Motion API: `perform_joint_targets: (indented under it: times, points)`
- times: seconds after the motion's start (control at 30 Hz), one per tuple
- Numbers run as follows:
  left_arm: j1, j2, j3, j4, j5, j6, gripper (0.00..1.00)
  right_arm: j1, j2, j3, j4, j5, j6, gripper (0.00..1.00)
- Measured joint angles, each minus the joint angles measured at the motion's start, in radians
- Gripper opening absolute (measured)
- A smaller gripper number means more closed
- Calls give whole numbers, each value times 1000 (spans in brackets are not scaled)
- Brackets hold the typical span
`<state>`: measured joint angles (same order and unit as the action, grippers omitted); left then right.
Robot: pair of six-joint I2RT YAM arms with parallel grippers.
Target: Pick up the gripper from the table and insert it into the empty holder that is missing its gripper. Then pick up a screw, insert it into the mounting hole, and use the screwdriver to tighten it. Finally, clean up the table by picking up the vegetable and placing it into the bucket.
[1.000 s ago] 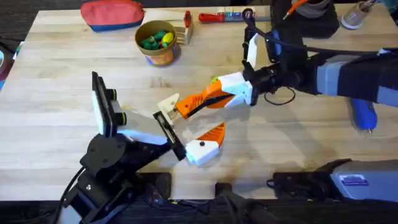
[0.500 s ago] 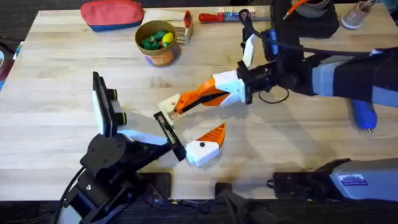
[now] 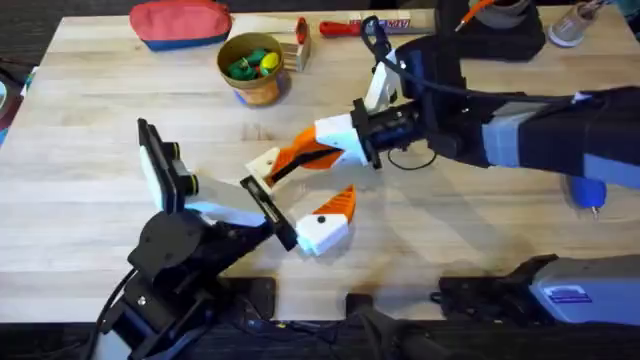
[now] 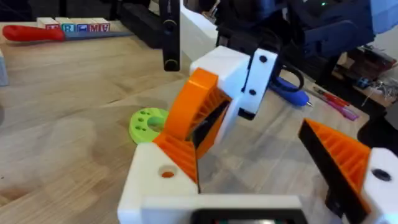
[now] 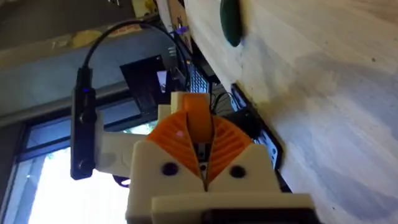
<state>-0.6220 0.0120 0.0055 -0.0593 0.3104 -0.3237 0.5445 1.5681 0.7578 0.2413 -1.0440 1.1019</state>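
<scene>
The right arm's fingers (image 3: 290,160) are pinched on the orange gripper (image 5: 199,122), its long axis pointing at the holder (image 3: 263,166). That holder is one of the left arm's two spread fingers (image 3: 295,205), just above the tabletop (image 3: 100,120).

Tabletop (image 3: 90,150): light wood grain. Holder (image 3: 264,166): cream-white. Right claw (image 3: 300,158): white, with orange ribbed pads. Bucket (image 3: 255,88): yellow-tan, orange base. Pouch (image 3: 181,22): red, blue underside. Screwdriver (image 3: 585,190): blue. Disc (image 4: 148,124): green.
</scene>
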Motion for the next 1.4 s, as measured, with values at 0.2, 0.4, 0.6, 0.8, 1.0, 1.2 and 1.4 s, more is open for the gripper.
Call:
perform_joint_targets:
  times: [0.2, 0.4, 0.6, 0.8, 1.0, 1.2, 1.4]
  points:
    - [1, 0, 0, -1, -15, -8, 988, 6, 0, 0, 21, 18, 7, 4]
    - [-9, 0, 0, 3, 32, 3, 988, -14, 0, 0, 56, -32, -32, 461]
    - [-14, 0, 0, 4, 62, 5, 988, -19, 0, 0, 63, -77, -64, 851]
    - [-14, 0, 0, 5, 65, 6, 987, -45, 0, 0, 66, -82, -159, 991]
    - [-14, 0, 0, 5, 67, 6, 987, -151, 0, 0, 66, -68, -282, 991]
    - [-14, 0, 0, 5, 67, 6, 988, -192, 0, 0, -47, -80, -359, 991]
    - [-14, 0, 0, 5, 67, 6, 987, -139, 0, 0, -63, -118, -390, 991]
